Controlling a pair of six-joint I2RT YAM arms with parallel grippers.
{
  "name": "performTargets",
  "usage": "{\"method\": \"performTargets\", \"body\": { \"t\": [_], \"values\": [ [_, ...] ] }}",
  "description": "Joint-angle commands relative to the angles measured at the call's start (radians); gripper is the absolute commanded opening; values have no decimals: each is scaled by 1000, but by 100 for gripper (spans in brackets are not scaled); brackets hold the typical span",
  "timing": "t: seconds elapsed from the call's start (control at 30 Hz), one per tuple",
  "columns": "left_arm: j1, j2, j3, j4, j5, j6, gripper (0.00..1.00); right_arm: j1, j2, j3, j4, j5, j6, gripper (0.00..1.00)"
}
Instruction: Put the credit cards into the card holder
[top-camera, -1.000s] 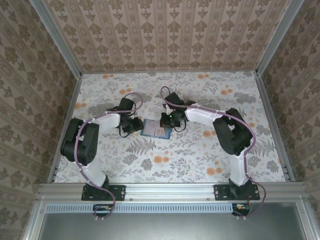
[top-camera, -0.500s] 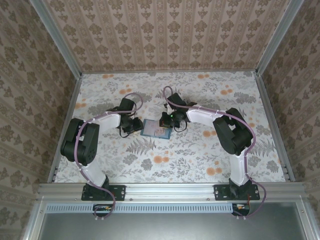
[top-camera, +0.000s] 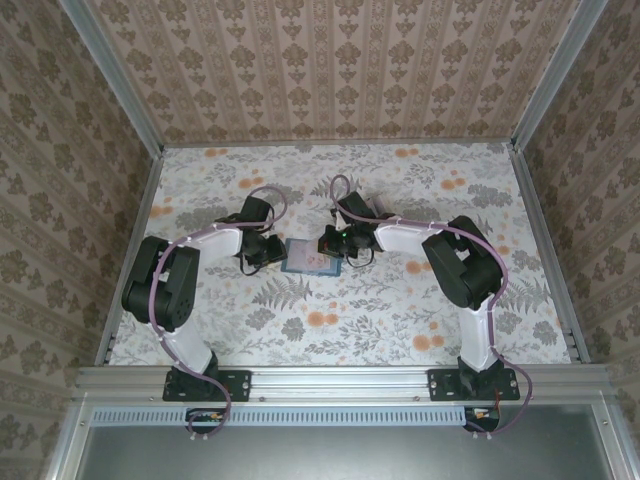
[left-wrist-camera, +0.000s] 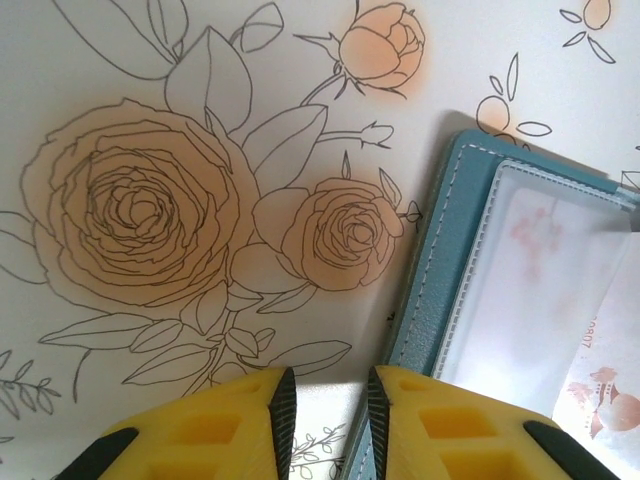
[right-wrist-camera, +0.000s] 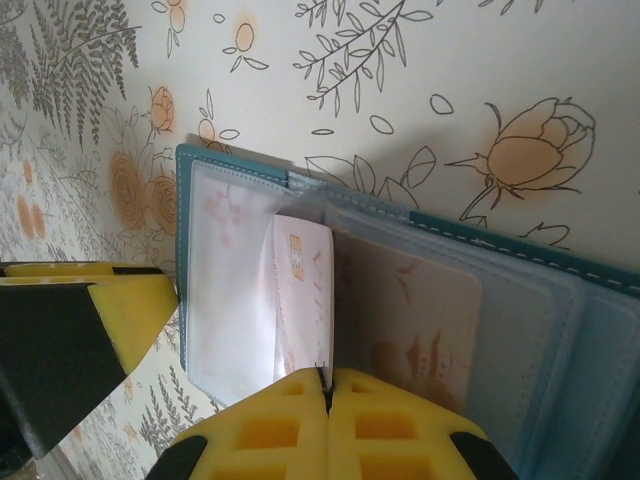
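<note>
Logging one card holder (top-camera: 312, 257), teal, lying open and flat on the floral table (top-camera: 420, 180), with a pale credit card (right-wrist-camera: 303, 290) standing on edge at its centre fold, between two clear pockets (right-wrist-camera: 225, 290). Item two, right gripper (right-wrist-camera: 327, 378): I see it over the holder's right half, jaws pressed together on that card's near edge. Item three, left gripper (left-wrist-camera: 325, 400): just at the holder's left edge, jaws part open, and I cannot tell whether they touch the teal rim.
</note>
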Motion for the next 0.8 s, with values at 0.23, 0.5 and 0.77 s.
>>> {"method": "performTargets", "body": {
  "t": [0.23,0.5,0.77],
  "values": [
    [-42,72,-20,9,68,-8,28,-1,38,-66,92,84,41,0],
    [-44,68,-30,14,64,-15,27,8,42,-84,142,117,49,0],
    [-51,76,-20,15,66,-18,26,34,55,-77,154,126,55,0]
  ]
}}
